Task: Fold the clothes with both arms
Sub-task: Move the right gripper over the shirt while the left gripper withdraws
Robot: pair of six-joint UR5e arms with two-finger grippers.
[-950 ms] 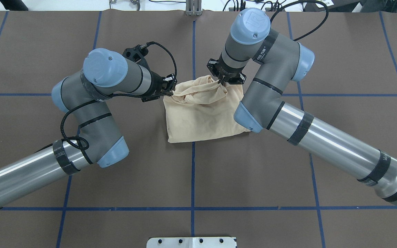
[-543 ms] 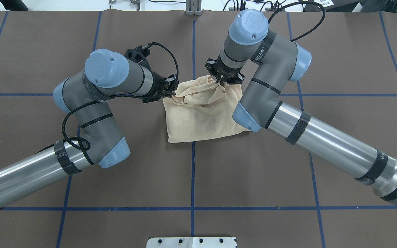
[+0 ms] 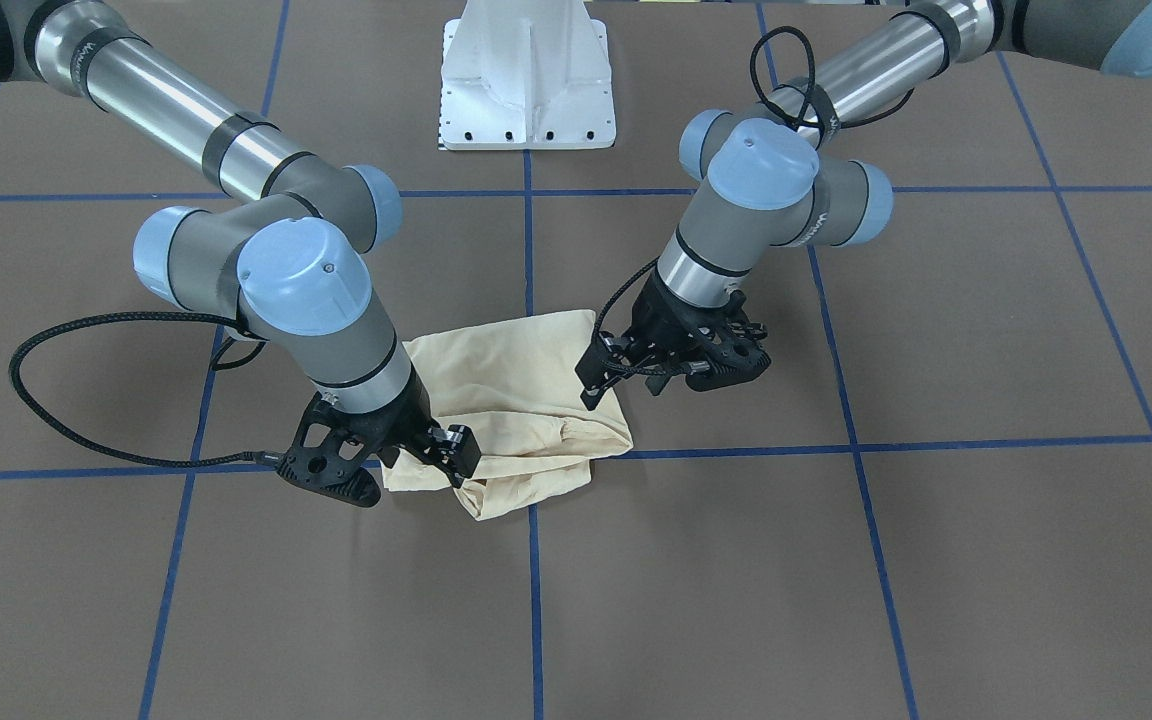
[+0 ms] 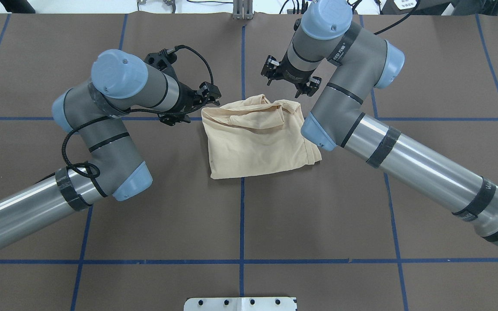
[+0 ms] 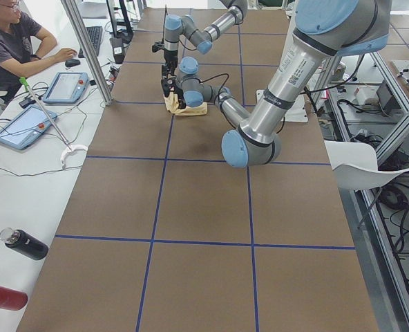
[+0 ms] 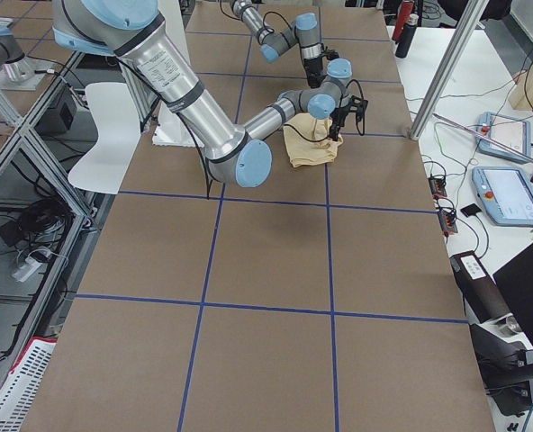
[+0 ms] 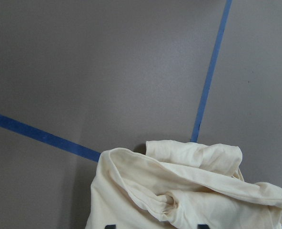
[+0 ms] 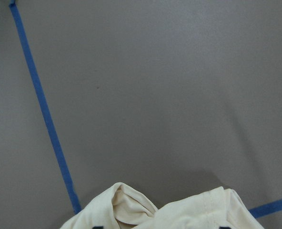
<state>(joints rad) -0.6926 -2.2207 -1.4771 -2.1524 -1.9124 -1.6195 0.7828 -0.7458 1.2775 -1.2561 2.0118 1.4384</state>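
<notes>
1. The table [image 4: 318,216] is covered in brown sheet and marked into squares by blue tape lines [image 4: 242,216]. It fills the overhead and front views.
2. The left arm [image 4: 20,214] and the right arm [image 4: 422,172] come in from opposite sides. Both bend toward the middle, with their wrists angled down at the cloth's far edge.
3. The white pedestal base [image 3: 526,90] stands at the robot's side of the table, on the centre line.
4. The shirt [image 4: 253,142] lies on the table at the centre, folded into a rough rectangle. Its far edge is bunched in loose rolls. It sits where two tape lines cross, mostly to the right of the long line and on the robot's side of the cross line.
5. The left gripper [image 4: 198,106] hangs just at the shirt's far left corner. Its jaws are apart and hold nothing (its wrist view looks down on the bunched edge).
6. The right gripper [image 4: 288,86] is near the far right corner, just past the bunched edge. Its jaws are spread and empty.
7. A black cable [image 4: 74,151] loops beside the left arm's elbow.
</notes>
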